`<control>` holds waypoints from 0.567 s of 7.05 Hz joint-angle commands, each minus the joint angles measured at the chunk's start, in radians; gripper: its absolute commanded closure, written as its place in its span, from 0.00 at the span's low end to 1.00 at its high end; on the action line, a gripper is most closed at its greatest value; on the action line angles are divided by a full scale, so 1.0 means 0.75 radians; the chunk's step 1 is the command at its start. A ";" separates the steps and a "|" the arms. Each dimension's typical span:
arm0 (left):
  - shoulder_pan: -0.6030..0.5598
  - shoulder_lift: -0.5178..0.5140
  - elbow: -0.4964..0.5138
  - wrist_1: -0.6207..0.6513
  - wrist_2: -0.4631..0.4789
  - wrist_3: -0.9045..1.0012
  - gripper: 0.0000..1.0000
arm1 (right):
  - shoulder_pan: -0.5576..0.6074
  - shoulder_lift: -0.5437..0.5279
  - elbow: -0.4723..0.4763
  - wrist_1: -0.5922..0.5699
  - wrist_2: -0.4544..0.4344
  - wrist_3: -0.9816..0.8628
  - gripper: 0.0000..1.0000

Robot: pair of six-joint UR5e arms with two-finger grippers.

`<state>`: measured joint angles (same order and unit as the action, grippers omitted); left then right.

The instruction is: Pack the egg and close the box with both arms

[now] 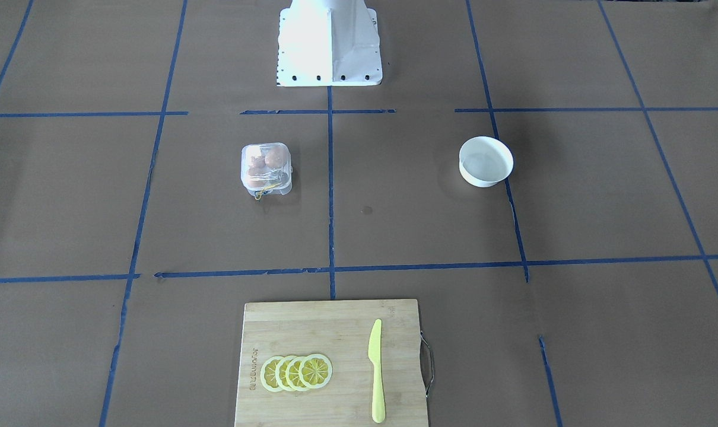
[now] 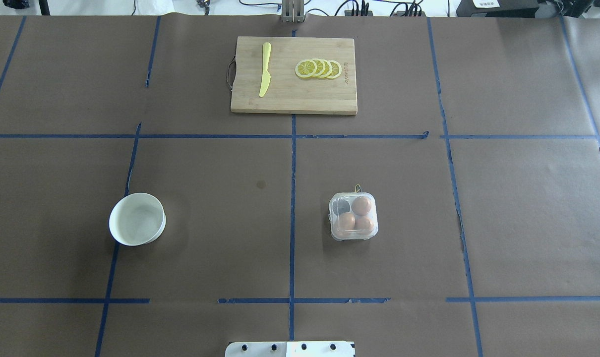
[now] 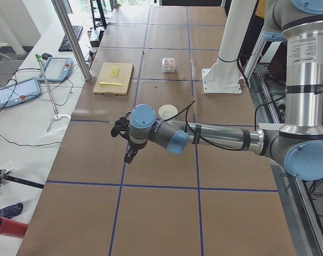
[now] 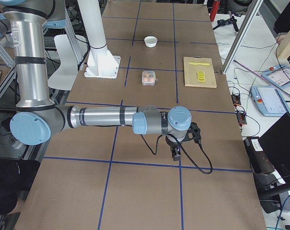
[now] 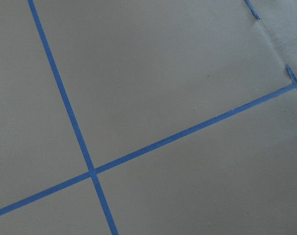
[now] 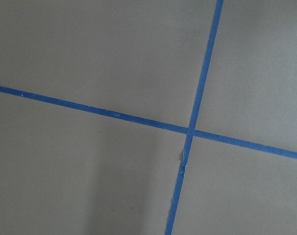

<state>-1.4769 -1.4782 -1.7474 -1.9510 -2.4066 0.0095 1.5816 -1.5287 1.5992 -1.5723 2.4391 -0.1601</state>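
The main risk is the lid. Seen from overhead, the box [image 2: 353, 216] sits at 4 o'clock from the worktop [image 2: 206, 248] centre, and its clear lid seems to lie down over the cells, though I cannot tell whether it is latched. If it needs pressing, an off-centre push could slide the light box or bear on an egg. The yellow band [image 2: 357, 188] pokes out at the box's 12 o'clock edge and could snag a finger.

The box holds three eggs [image 2: 361, 205], all alike. Its 10 o'clock cell looks empty. The bowl [image 2: 137, 219], at 8 o'clock, holds nothing, so the packing looks done.

Both arms hang well apart from the box, over bare worktop. I cannot tell whether the left tool [image 3: 130, 153] or the right tool [image 4: 176, 152] is wide or narrow.
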 commanded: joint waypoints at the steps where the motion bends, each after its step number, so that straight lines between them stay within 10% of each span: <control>1: 0.002 0.016 -0.004 -0.006 -0.002 0.004 0.00 | 0.000 -0.009 0.005 0.000 0.073 0.062 0.00; 4: 0.004 -0.001 0.017 0.000 -0.002 0.006 0.00 | 0.000 -0.015 0.031 0.002 0.090 0.060 0.00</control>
<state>-1.4753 -1.4735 -1.7414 -1.9535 -2.4094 0.0139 1.5815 -1.5384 1.6092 -1.5713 2.5026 -0.1158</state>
